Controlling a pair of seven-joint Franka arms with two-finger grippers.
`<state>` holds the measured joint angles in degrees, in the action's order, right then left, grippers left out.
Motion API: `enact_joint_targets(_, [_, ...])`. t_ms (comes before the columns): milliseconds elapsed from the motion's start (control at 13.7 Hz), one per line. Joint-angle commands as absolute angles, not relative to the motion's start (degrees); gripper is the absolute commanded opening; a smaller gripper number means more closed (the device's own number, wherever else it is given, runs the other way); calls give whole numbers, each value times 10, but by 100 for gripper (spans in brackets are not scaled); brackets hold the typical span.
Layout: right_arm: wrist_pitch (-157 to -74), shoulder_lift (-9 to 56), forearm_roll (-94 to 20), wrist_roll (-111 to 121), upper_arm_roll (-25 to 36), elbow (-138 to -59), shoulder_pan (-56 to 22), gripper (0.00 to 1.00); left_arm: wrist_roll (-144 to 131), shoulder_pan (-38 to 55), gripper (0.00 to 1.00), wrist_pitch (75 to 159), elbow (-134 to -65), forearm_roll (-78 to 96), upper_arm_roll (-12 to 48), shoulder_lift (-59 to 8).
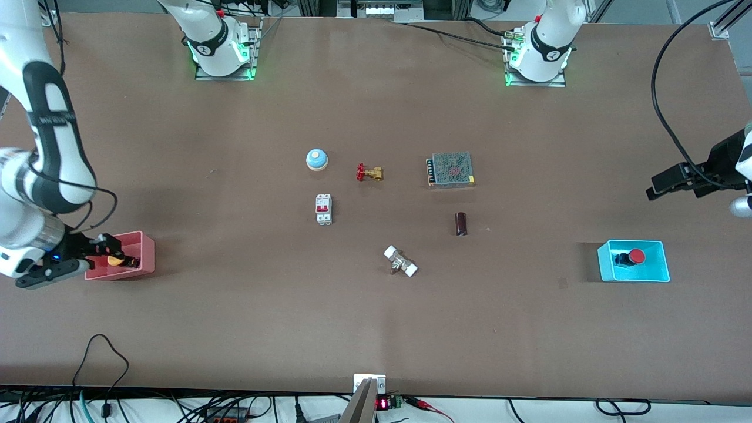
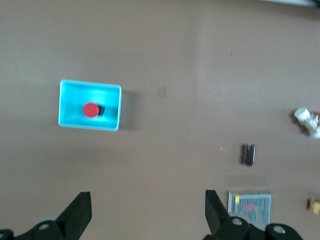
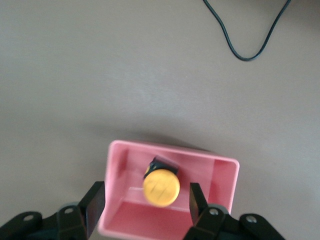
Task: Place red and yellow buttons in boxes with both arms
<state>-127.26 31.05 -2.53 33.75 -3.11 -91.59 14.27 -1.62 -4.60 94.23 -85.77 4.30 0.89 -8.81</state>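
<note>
Pink plastic marks the box (image 1: 141, 252) at the right arm's end of the brown tabletop (image 1: 376, 329), and the yellow button (image 1: 116, 260) sits inside it. The right end effector (image 1: 120, 258) hangs over this box, its fingers (image 3: 94, 200) spread apart on either side of the yellow cap without touching it. In the right wrist view the button (image 3: 161, 187) appears to rest on the box floor (image 3: 220, 175) with its dark body tilted under the cap, though the angle makes that hard to confirm.

At the left arm's end of the tabletop stands the cyan box (image 1: 658, 258) with the red button (image 1: 634, 257) lying inside, dark body beside the cap. The left end effector (image 1: 661, 185) is up in the air over bare tabletop, near that box but not above it; the left wrist view shows its fingers (image 2: 77, 215) wide apart and holding nothing, with the cyan box (image 2: 112, 107) and red button (image 2: 90, 110) well clear of them.

Across the middle of the tabletop lie a pale blue dome (image 1: 316, 159), a brass valve with a red handle (image 1: 369, 173), a grey mesh-topped block (image 1: 450, 169), a white breaker (image 1: 323, 208), a dark cylinder (image 1: 461, 223) and a white-ended fitting (image 1: 400, 261), all apart from one another.
</note>
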Motion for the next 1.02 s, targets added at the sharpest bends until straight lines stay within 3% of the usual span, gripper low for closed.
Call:
enact_joint_targets(0, [-1198,233,-40,323,-32,-933,125,90,-18,-50,100,898,-838,44,11,-84])
enact_joint_targets(73, [-1164,206,-40,282,-32,-936,110,100,-18,-49,100,899,-838,44,12,-85])
enact_joint_targets(292, [-1090,136,-28,106,-31,-938,40,100,-18,-49,100,901,-842,30,15,-83])
enact_joint_targets(511, [-1077,80,-27,43,-32,-939,18,100,-18,-48,100,902,-844,16,17,-81])
enact_joint_targets(949, [-992,54,-22,39,-32,-929,17,100,-18,-47,100,902,-845,16,17,-80])
